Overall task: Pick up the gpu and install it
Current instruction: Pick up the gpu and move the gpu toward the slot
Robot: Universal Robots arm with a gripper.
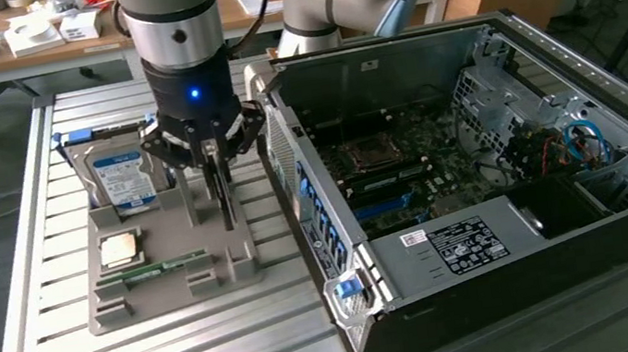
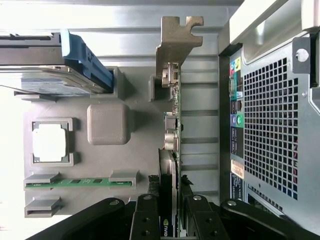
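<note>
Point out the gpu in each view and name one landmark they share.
Exterior view: the gpu is held on edge above the tray, on the side nearest the case.
Wrist view: the gpu runs along the tray's edge facing the case.
Shared landmark: the hard drive.

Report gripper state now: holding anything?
Gripper: fingers closed on the gpu, one on each face of the card; the gpu is held on edge above the grey tray.
</note>
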